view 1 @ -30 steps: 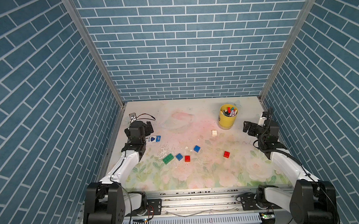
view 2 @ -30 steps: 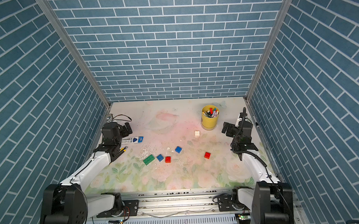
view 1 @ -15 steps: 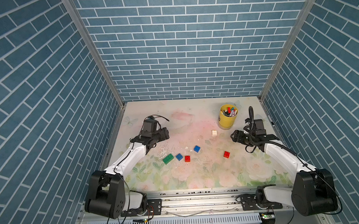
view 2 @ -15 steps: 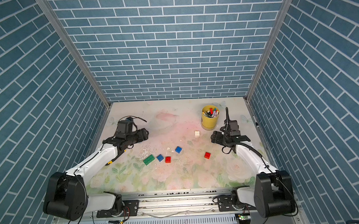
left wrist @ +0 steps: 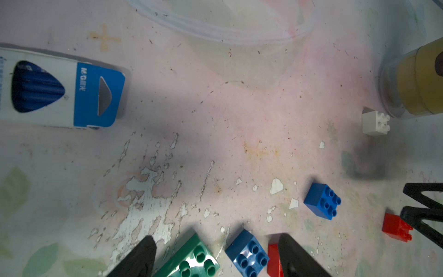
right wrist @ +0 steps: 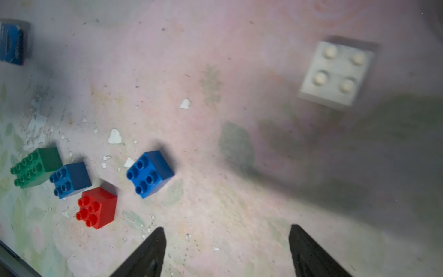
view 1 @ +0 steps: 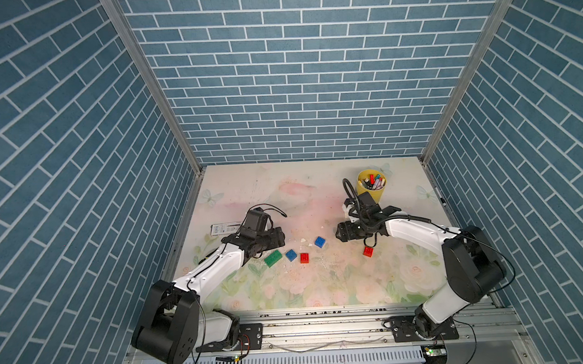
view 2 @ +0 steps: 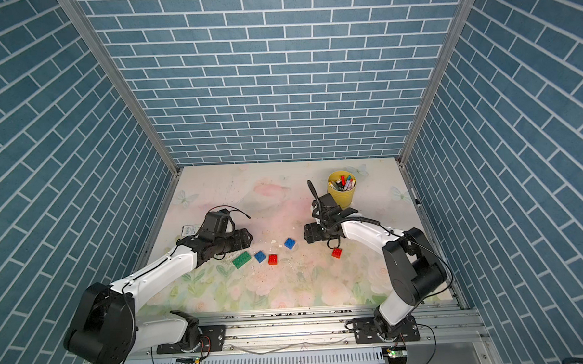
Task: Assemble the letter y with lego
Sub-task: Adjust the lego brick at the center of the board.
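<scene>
Walls of blue brick-patterned panel [view 1: 296,88] stand around a worn floral-print tabletop [view 1: 322,289]. Two white-and-black robot arms reach inward over it, the left arm [view 1: 212,264] and the right arm [view 1: 417,233]. The left gripper [left wrist: 215,237] has its black fingers spread wide and grips nothing. In the left wrist view the end of the long green studded brick [left wrist: 191,259] and a blue square studded brick [left wrist: 247,254] show between them, and a red square studded brick [left wrist: 272,261] is partly hidden behind one finger. The right gripper [right wrist: 227,227] is likewise spread wide and empty, over bare tabletop. A yellow plastic cup [view 1: 380,195] holding coloured marker pens [view 1: 373,182] stands toward the back, near the right arm's wrist. A white-and-blue pen packet [view 1: 226,228] lies flat behind the left gripper. The lego lies loose, none of it joined. In both top views the green, blue and red bricks sit in a close row by the left gripper. A second blue square brick [view 1: 320,242] lies apart between the two grippers, and a second red square brick [view 1: 368,251] lies just in front of the right arm's wrist. A white square studded brick [left wrist: 375,122] sits just beside the cup's base. Small white flakes of peeled coating [left wrist: 276,185] dot the tabletop.
</scene>
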### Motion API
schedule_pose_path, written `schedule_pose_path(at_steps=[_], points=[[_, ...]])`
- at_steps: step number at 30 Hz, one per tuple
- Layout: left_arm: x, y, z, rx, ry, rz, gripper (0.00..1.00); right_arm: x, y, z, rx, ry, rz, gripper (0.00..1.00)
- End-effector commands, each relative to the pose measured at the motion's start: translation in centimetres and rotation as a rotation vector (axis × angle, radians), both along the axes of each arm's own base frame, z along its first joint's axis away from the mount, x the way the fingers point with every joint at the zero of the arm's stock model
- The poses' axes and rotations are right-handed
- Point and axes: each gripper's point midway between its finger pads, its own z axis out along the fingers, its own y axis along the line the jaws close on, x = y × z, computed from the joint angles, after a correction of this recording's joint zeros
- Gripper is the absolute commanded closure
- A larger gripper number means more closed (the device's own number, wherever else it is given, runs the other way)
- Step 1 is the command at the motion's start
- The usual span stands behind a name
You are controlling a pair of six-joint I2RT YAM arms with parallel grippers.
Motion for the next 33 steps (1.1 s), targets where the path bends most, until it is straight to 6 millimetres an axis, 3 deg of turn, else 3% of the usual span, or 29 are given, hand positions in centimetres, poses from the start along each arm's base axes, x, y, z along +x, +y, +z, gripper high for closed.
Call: schedule_pose_path(at_steps=[1,6,14,25,33], points=[[-0.9,0.6,0.1,0.003,0.001,0.023,0.16,-0.5,2.2,-0.8,-0.04,-0.003,0.133,0.18],[-1.4,0.8,0.1,0.006,0.007,0.033,0.16,-0.9,5.4,-2.0,-0.081,0.001,0.249,0.19],[-1.7,1.2,-0.5,0.022,0.029,0.044,0.15,-1.8,7.4,-3.3,-0.141,0.01,0.349,0.26],[-1.3,1.0,-1.1,0.037,0.057,0.038,0.15,-1.8,6.8,-4.3,-0.232,0.009,0.346,0.56],[-1.1,0.9,-1.1,0.033,0.056,0.041,0.15,-1.4,4.9,-4.4,-0.292,-0.03,0.276,0.65]])
